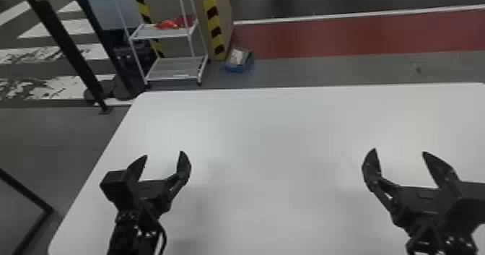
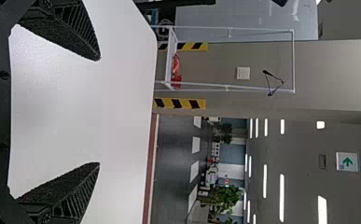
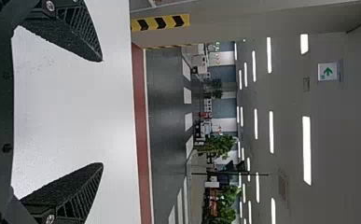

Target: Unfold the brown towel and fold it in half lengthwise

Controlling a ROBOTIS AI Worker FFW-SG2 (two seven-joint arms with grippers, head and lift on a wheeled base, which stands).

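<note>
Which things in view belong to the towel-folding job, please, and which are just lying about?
For the job:
left gripper, open
right gripper, open
white table, probably the folding surface

Just lying about:
white shelf rack
orange-red item on its upper shelf
blue container on the floor

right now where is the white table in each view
Head view: white table, across the middle and lower part.
Left wrist view: white table, behind the left end effector.
Right wrist view: white table, behind the right end effector.
Shared landmark: red floor strip, beyond the far edge.
</note>
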